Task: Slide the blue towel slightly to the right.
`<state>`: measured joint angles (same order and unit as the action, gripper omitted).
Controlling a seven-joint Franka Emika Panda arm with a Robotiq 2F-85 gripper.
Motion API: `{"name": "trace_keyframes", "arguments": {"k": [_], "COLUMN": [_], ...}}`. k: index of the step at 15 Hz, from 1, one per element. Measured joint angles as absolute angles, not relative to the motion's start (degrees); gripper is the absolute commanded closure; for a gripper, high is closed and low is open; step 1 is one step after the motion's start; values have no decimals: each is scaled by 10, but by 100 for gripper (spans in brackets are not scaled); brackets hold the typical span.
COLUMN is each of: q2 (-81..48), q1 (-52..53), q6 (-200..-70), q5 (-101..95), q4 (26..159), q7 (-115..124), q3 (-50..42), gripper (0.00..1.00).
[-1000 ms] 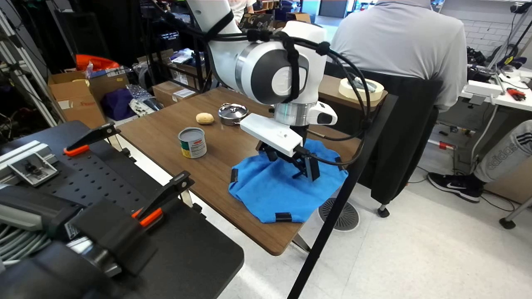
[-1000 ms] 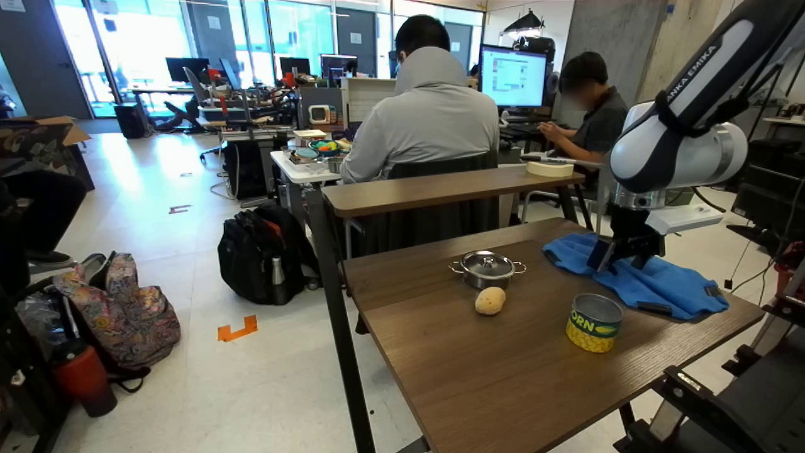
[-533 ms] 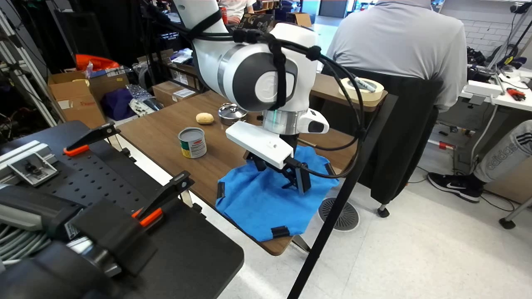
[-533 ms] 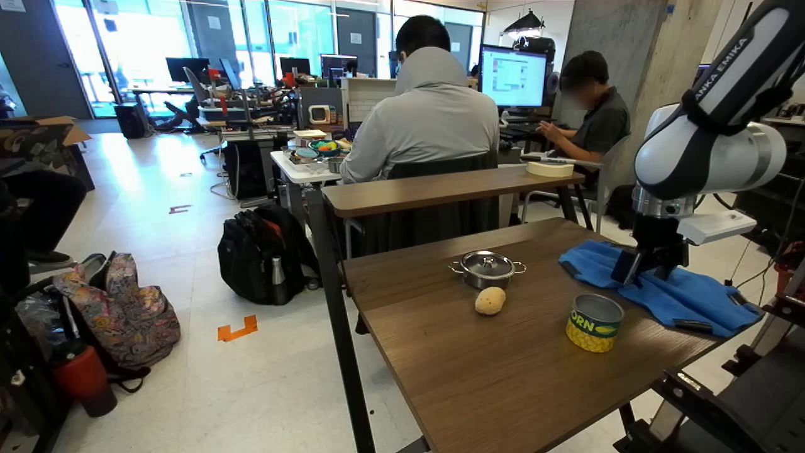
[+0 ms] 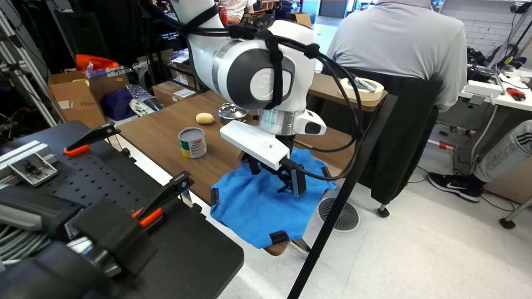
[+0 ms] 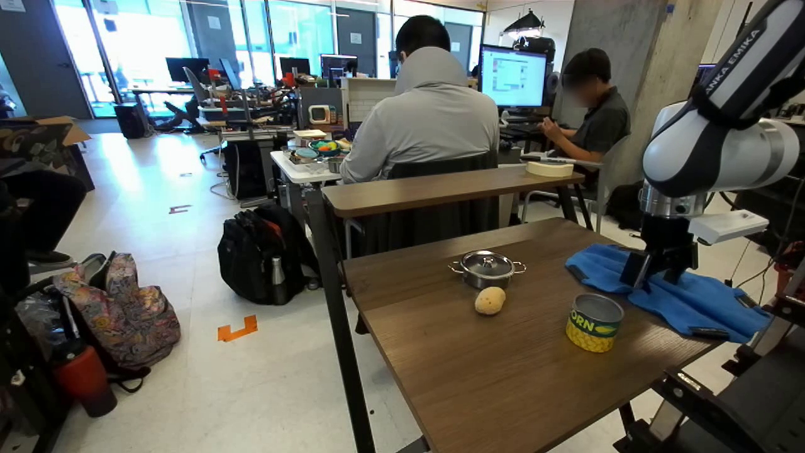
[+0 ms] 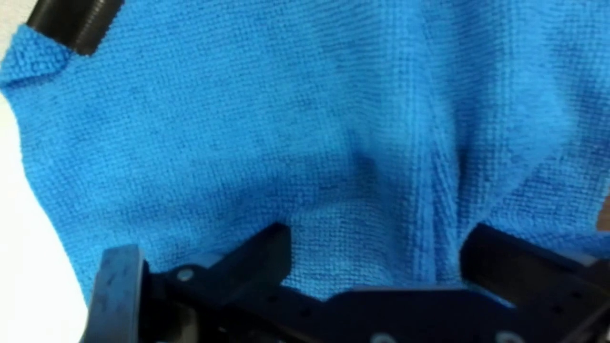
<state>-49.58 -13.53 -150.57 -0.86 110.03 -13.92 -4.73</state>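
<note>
1. Brown tabletop [image 5: 158,133] spans an exterior view, with the blue towel [image 5: 257,216] rumpled across its near corner and lapping just over the edge. The claw [image 5: 276,182] points down at the cloth, spread wide.
2. Pot [image 6: 487,270], potato [image 6: 490,301] and corn can [image 6: 594,324] sit left of the towel [image 6: 704,302] in an exterior view. The towel's long axis runs from back left to front right; the claw is over it, nearer the back end.
3. Wrist view: the fingers [image 7: 257,259] stand far apart, clamping nothing, folds of cloth between them; pale floor [image 7: 28,267] shows at left. With the towel directly beneath, sliding probably depends on pressing and dragging. I cannot tell how firm the contact is, nor whose right is meant.
</note>
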Motion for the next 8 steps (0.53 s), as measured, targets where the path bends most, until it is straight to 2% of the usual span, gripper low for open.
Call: {"name": "trace_keyframes", "arguments": {"k": [8], "q2": [-378], "q1": [-143], "q6": [-1509], "q5": [-9], "q4": [1172], "q7": [-178], "q3": [-43], "gripper": [0]}}
